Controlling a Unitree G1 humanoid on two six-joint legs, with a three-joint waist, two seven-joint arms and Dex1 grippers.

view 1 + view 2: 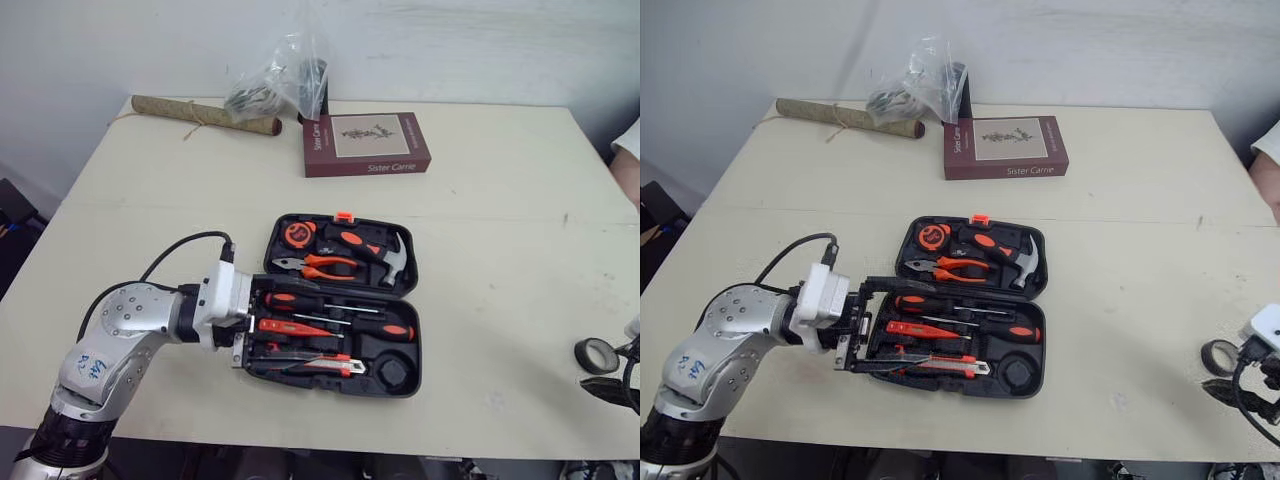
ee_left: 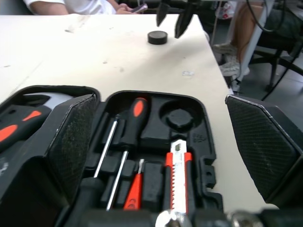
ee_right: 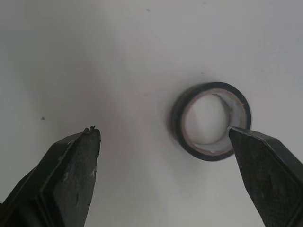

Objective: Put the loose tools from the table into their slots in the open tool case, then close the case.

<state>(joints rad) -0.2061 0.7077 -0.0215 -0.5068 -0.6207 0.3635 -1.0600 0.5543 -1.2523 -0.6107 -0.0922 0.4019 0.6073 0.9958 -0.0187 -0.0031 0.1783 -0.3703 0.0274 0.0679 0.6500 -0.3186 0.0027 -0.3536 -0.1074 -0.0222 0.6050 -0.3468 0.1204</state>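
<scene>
Table: four loose things left, I think. Tool case open, nearly full, lid not shut yet. My left gripper wide open at case's left edge. My right gripper open above tape roll, well right of case.

On the worktop lies one open tool case. It holds one tape measure, one pair of pliers, one hammer, one utility knife and, as far as can be made out, three screwdrivers. Loose on the worktop are one roll of tape, one book, one rolled mat tied with string and one clear plastic bag, four single items in all.
</scene>
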